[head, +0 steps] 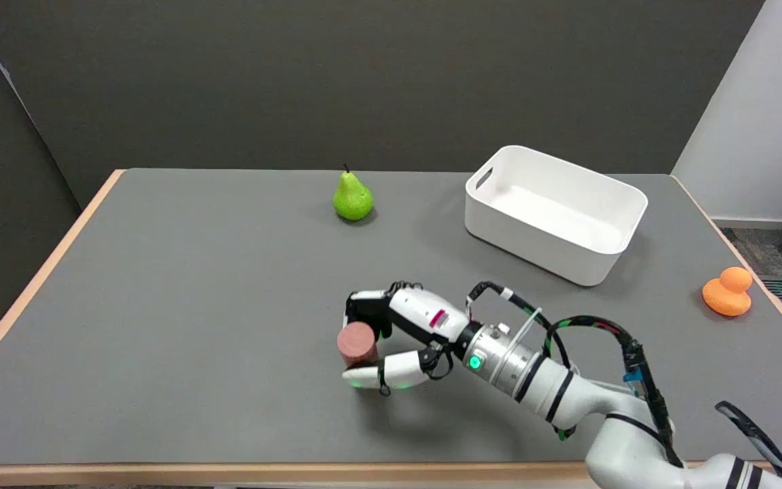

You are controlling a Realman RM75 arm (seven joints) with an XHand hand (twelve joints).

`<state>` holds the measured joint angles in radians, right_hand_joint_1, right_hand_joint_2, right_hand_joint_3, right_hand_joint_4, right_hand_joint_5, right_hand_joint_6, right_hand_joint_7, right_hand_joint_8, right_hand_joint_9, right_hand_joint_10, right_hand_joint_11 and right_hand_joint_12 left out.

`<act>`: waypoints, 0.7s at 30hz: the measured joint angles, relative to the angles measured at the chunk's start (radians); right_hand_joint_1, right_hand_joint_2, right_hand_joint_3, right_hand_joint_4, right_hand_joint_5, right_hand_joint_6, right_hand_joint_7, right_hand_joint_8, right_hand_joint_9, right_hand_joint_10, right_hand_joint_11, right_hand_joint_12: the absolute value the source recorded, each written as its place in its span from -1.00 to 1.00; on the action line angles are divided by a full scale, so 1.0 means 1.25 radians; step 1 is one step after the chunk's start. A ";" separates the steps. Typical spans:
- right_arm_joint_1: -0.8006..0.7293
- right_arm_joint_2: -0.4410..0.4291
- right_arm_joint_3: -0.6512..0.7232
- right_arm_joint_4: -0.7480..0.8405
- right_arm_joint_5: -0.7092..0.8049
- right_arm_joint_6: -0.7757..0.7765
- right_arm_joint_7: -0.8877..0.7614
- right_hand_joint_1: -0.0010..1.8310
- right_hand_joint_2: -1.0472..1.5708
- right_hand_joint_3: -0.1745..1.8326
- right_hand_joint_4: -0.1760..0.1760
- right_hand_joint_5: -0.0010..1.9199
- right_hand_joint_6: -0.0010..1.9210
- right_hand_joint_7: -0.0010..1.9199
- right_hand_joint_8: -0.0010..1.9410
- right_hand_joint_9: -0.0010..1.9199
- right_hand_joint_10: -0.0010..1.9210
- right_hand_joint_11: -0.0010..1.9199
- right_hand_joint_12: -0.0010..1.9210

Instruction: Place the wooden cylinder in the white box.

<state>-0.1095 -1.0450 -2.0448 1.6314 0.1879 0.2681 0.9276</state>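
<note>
Grey table before dark walls; right hand fingers grip the wooden cylinder.

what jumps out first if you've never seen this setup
The robot hand near the table's front, its fingers around an upright wooden cylinder. Behind it to the right sits an empty white box, with a bright green pear to the box's left.
</note>
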 measured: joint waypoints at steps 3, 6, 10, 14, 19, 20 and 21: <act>0.002 0.000 0.019 0.016 -0.003 0.001 -0.019 0.29 0.64 -0.54 -0.44 -0.32 0.66 -0.10 0.22 -0.25 0.40 -0.36 0.82; 0.003 0.000 0.039 0.029 -0.004 0.002 -0.036 0.29 0.64 -0.54 -0.44 -0.31 0.66 -0.10 0.22 -0.25 0.40 -0.36 0.82; 0.007 0.001 0.075 0.047 -0.005 0.004 -0.059 0.28 0.65 -0.55 -0.45 -0.32 0.67 -0.10 0.22 -0.24 0.39 -0.35 0.81; 0.015 0.001 0.118 0.059 -0.005 0.004 -0.077 0.29 0.65 -0.55 -0.46 -0.32 0.67 -0.10 0.22 -0.24 0.38 -0.35 0.81; 0.034 0.000 0.177 0.064 0.001 0.004 -0.093 0.29 0.63 -0.52 -0.46 -0.32 0.67 -0.09 0.21 -0.24 0.40 -0.35 0.82; 0.041 0.000 0.188 0.062 0.005 0.005 -0.095 0.29 0.63 -0.51 -0.46 -0.31 0.67 -0.09 0.21 -0.25 0.41 -0.35 0.82; 0.048 0.001 0.199 0.059 0.010 0.005 -0.097 0.28 0.63 -0.51 -0.46 -0.32 0.67 -0.09 0.21 -0.25 0.40 -0.34 0.82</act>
<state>-0.0497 -1.0440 -1.7964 1.7052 0.2006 0.2737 0.8060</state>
